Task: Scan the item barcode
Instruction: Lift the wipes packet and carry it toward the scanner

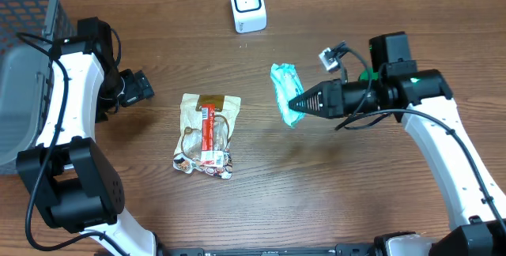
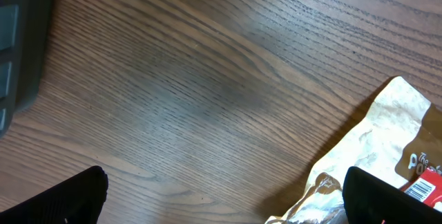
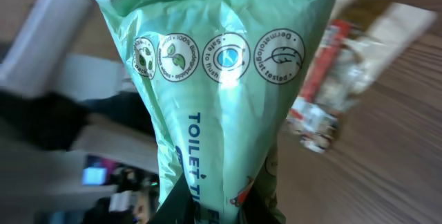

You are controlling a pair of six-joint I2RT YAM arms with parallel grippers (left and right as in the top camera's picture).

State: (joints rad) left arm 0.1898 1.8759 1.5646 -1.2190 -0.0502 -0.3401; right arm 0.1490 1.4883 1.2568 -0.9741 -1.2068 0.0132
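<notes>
The right gripper (image 1: 294, 107) is clamped narrow on one end of a pale green pack (image 1: 282, 86), seen from overhead a little right of the centre of the wooden table (image 1: 332, 201). The pack's free end angles away from the fingertips toward the far edge, where a white scanner (image 1: 247, 5) stands upright, well apart from it. In the right wrist view the pack (image 3: 221, 99) fills most of the picture. A row of four round emblems runs across its upper part and the word "TOILET" runs down in blue, with the dark fingers (image 3: 181, 207) pinching its lower end. No barcode can be made out on the face that shows.

A beige snack bag (image 1: 207, 135) with a red label lies flat near the middle of the table, left of the pack and not touching it. It also appears, blurred, behind the pack in the right wrist view (image 3: 331, 92).

The left gripper (image 1: 139, 87) hangs with its jaws spread wide and nothing between them, just left of the bag's far corner. In the left wrist view its fingers (image 2: 65, 200) frame bare wood and a crinkled corner of the bag (image 2: 373, 151). A grey basket (image 1: 28, 15) sits at the table's far left edge.
</notes>
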